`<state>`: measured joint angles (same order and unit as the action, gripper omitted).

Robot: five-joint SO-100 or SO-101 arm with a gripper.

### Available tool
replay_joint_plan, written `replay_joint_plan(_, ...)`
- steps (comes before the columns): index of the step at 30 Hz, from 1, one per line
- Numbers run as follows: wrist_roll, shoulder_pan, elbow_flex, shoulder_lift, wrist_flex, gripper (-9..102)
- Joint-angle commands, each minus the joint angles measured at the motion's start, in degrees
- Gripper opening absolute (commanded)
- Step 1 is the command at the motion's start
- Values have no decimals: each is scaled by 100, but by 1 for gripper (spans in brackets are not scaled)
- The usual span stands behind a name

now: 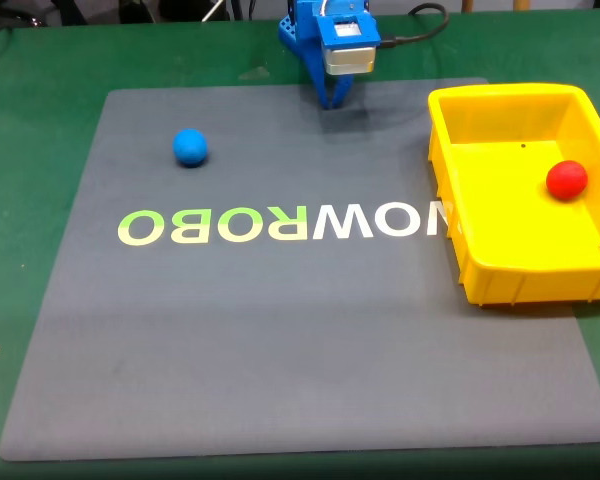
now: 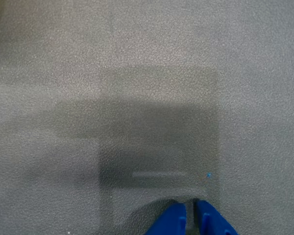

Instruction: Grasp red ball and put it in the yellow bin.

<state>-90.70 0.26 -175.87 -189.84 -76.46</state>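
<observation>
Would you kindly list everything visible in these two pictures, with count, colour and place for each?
small matte red ball: one, red, lying inside the bin near its right wall in the fixed view.
large yellow rectangular plastic bin: one, bright yellow, on the mat's right edge.
small blue ball: one, blue, on the mat's upper left.
dark grey textured mat: one, grey with inverted "NOWROBO" lettering, covering most of the table.
green table surface: one, green, around the mat.
black cable: one, black, behind the arm.
blue robot arm: one, blue with a white block, top centre.
gripper: one, blue, fingers nearly together just above bare mat.
</observation>
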Motion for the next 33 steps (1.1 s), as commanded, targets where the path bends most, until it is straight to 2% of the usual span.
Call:
replay_joint_plan(1, 167, 70, -176, -70, -9, 0)
replay_joint_plan(33, -185, 88, -176, -70, -246, 0)
